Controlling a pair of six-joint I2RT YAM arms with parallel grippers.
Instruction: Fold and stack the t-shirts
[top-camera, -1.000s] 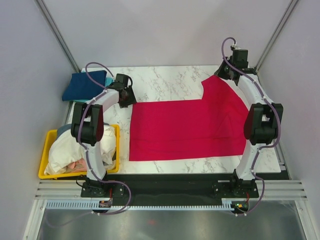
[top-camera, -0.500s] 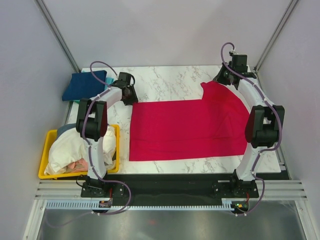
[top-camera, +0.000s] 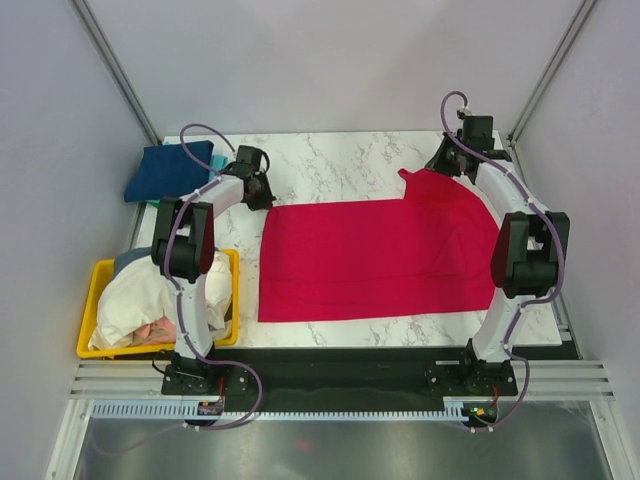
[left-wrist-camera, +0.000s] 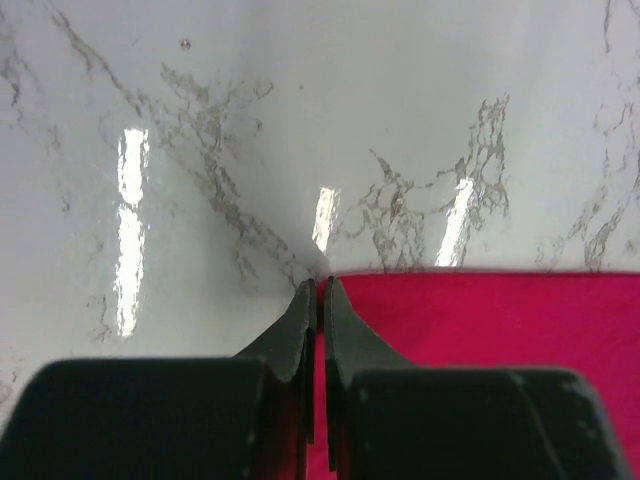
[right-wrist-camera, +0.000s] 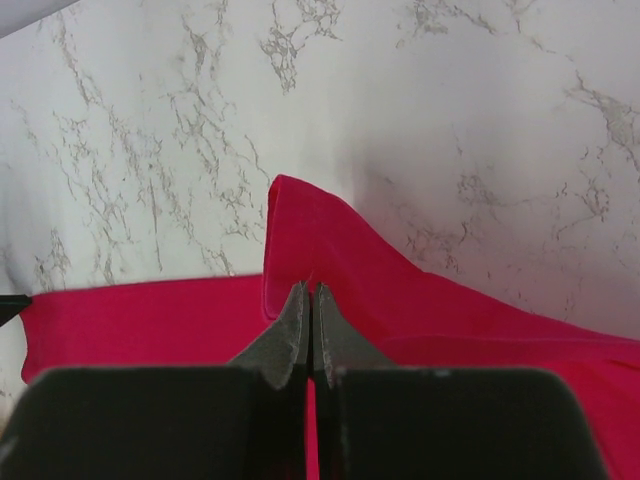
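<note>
The left gripper (left-wrist-camera: 318, 285) has just snapped its jaws closed on the red t-shirt's (top-camera: 380, 255) corner at their tips; the right gripper (right-wrist-camera: 306, 295), jaws fully closed, pinches a raised fold; lifting for the fold can likely begin

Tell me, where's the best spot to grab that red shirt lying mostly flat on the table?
At the two far corners, coming from above. The red t-shirt lies mostly flat, so only its thin edge can be pinched, and lifting both corners would likely fold it evenly. The left gripper and right gripper are shut there.
</note>
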